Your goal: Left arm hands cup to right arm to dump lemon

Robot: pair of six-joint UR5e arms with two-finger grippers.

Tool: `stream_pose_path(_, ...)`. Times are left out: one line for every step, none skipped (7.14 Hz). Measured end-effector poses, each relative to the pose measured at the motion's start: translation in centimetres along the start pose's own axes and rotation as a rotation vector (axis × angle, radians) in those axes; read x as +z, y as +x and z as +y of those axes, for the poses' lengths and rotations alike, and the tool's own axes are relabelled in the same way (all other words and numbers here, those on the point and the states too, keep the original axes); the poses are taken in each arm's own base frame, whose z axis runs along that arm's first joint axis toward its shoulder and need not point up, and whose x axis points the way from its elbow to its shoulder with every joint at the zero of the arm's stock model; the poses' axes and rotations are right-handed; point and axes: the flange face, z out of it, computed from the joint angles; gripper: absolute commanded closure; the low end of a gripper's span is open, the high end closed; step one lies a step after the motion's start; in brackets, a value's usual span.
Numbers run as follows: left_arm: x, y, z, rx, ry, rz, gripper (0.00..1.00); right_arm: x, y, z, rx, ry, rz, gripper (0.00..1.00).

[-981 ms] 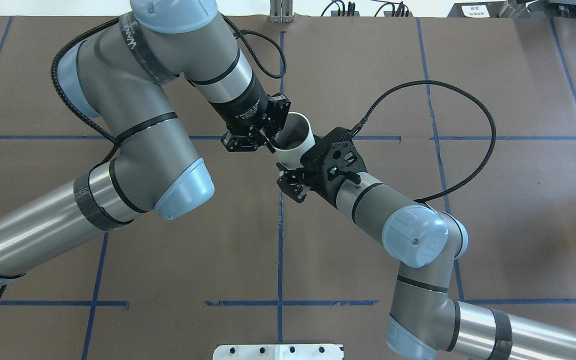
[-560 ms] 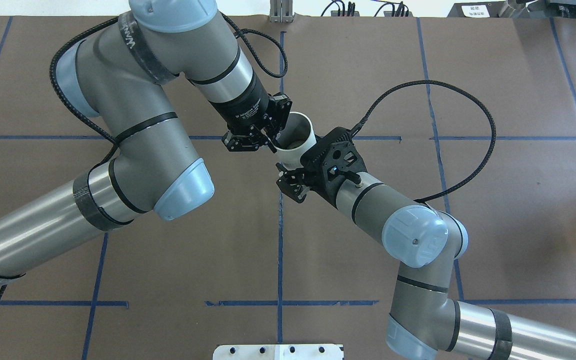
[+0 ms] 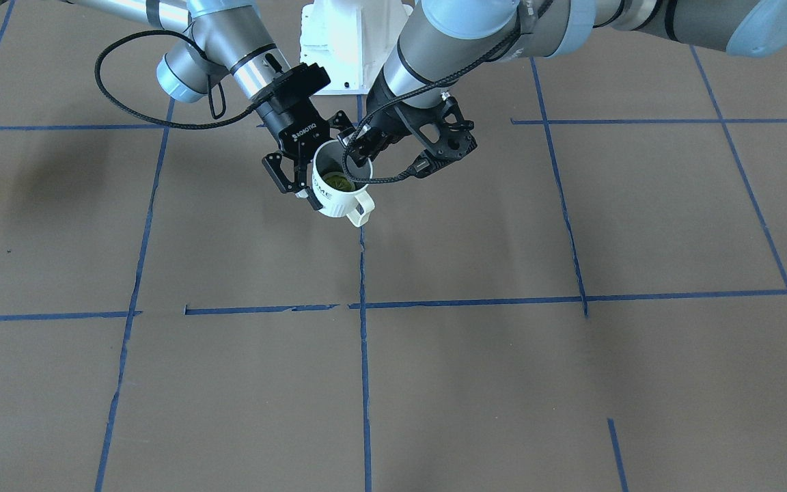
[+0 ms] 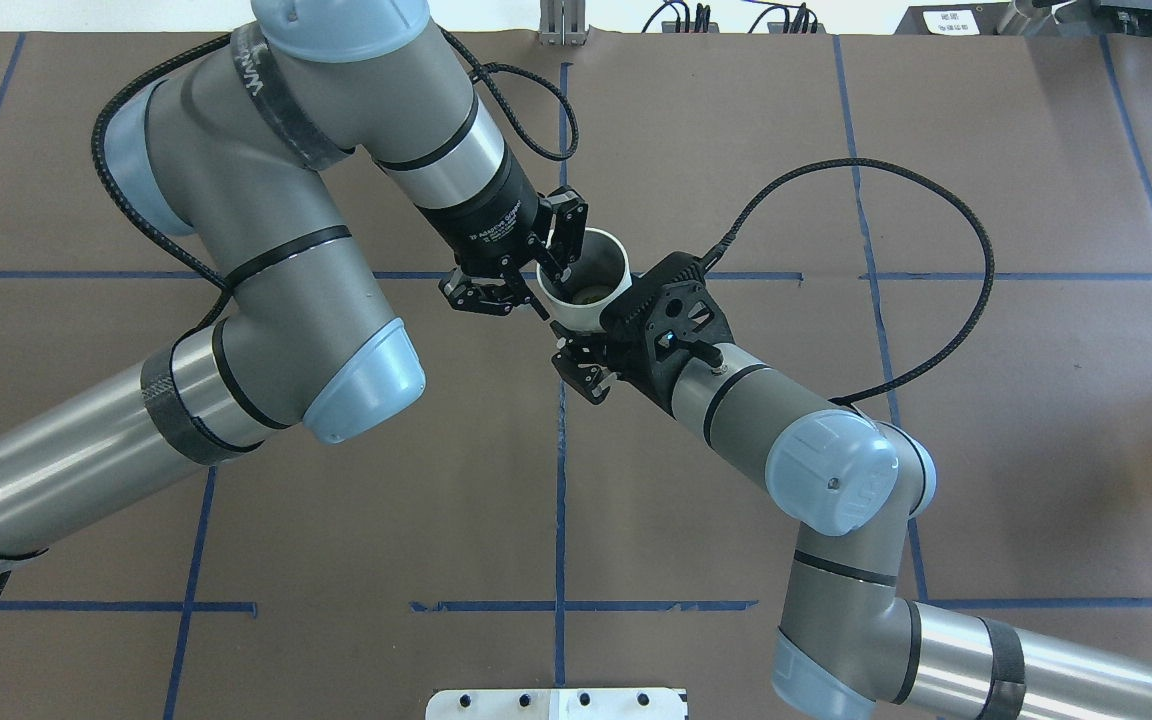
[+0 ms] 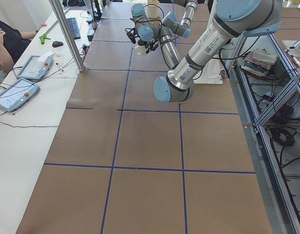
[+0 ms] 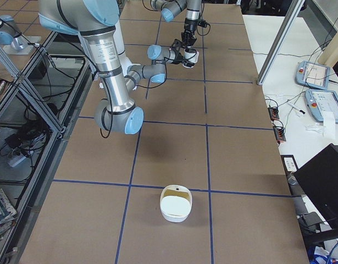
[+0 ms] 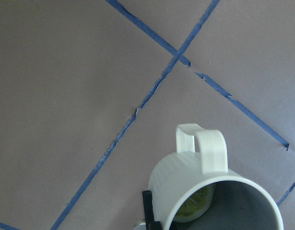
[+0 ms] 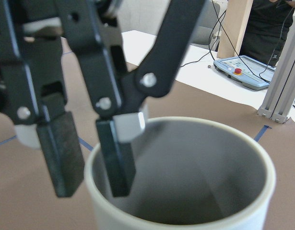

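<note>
Now that the left jaws have let go, your right jaws hold the cup [image 3: 335, 199].
A second ago the left jaws pinched the rim; now they are slightly open, one finger [image 8: 116, 163] down inside the cup's mouth and one outside. The right jaws grip the cup up off the counter [image 3: 434, 355], lemon [image 3: 337, 182] inside. Lift that finger out before you tip. A white tub [image 6: 176, 204] sits far off on the counter.
</note>
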Motion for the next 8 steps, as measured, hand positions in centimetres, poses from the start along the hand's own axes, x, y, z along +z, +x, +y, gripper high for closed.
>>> stream_pose_path(-1.0, -0.1, -0.3, 0.0, -0.009, 0.008, 0.0, 0.0, 0.0, 0.1, -0.001, -0.002, 0.0, 0.79)
stream_pose_path(-2.9, -0.1, -1.4, -0.01, -0.033, 0.018, 0.0, 0.0, 0.1, 0.4, -0.004, -0.006, 0.001, 0.79)
stream_pose_path(-5.1, -0.3, -3.1, -0.026, -0.053, 0.028, 0.0, 0.0, 0.1, 0.6, -0.006, -0.009, 0.002, 0.79)
stream_pose_path(-6.0, -1.5, -5.2, -0.024, -0.057, 0.023, 0.0, 0.0, 0.2, 0.7, -0.008, -0.011, 0.004, 0.79)
stream_pose_path(-5.6, -3.6, -7.7, 0.013, -0.047, 0.001, 0.0, 0.1, 0.4, 0.7, -0.01, -0.012, 0.01, 0.79)
stream_pose_path(-5.0, -6.4, -10.7, 0.07, -0.028, -0.026, 0.0, 0.2, 0.9, 0.7, -0.008, -0.012, 0.019, 0.78)
stream_pose_path(-4.6, -9.6, -13.6, 0.149, 0.0, -0.054, 0.0, 0.3, 1.9, 0.6, 0.003, -0.01, 0.036, 0.78)
stream_pose_path(-4.1, -12.8, -16.0, 0.253, 0.037, -0.089, 0.0, 0.3, 3.6, 0.7, 0.039, -0.01, 0.063, 0.78)
